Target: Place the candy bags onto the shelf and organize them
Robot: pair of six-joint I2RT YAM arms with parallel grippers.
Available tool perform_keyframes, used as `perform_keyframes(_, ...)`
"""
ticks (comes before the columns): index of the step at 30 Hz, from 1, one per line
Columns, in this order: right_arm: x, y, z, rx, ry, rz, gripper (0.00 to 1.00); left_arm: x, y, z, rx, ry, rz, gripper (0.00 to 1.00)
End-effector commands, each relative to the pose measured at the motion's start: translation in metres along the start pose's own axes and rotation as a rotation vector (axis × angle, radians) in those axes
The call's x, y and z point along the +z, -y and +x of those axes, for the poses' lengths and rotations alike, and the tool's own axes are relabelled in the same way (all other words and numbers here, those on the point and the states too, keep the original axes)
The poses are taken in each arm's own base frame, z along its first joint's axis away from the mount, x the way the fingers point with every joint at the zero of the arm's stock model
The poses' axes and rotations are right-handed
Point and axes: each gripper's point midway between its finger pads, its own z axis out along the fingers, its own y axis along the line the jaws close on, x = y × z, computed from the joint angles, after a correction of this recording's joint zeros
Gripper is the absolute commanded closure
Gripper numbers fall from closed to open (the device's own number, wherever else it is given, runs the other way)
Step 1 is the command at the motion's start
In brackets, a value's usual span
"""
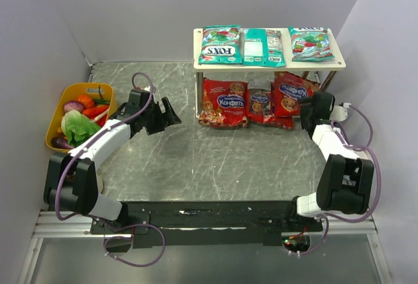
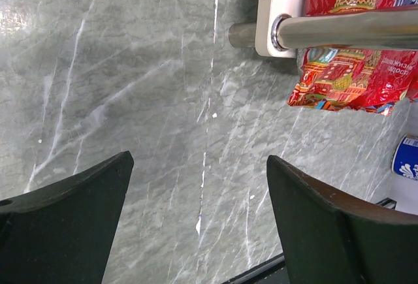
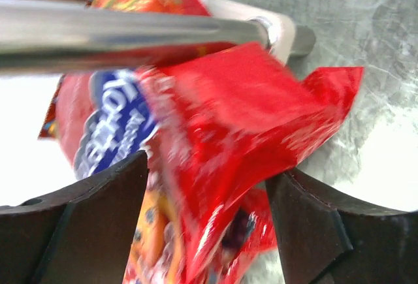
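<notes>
The shelf [image 1: 339, 63] stands at the back of the table. Three teal-green candy bags [image 1: 220, 44] lie side by side on its top board. Three red candy bags [image 1: 223, 102] sit on the lower tier. My right gripper [image 1: 308, 109] is at the shelf's right end, next to the rightmost red bag [image 1: 292, 94]. In the right wrist view that red bag [image 3: 228, 121] is blurred and lies between the spread fingers of my right gripper [image 3: 208, 170], which is open. My left gripper [image 1: 173, 115] hovers left of the shelf, open and empty [image 2: 199, 166].
A yellow tub [image 1: 57, 115] of toy vegetables stands at the table's left edge. Grey walls close in on the left, back and right. A metal shelf rail [image 3: 130, 32] crosses just above the right gripper, and another rail [image 2: 353, 29] shows in the left wrist view.
</notes>
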Motion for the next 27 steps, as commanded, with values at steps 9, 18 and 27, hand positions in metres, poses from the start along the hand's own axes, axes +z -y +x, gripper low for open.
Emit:
perform_keyframes(9,-0.075,-0.042,-0.013,-0.138,0.005,0.034,0.17,-0.009,0.015,-0.018,0.011,0.062,0.052,0.1)
perform_keyframes(18,-0.073,-0.081,-0.008,-0.159,-0.022,-0.115,0.28,-0.012,0.014,-0.016,0.001,0.067,0.05,0.1)
perform_keyframes(27,-0.021,-0.126,0.042,-0.228,-0.214,-0.344,0.55,-0.01,0.014,-0.018,0.005,0.062,0.044,0.1)
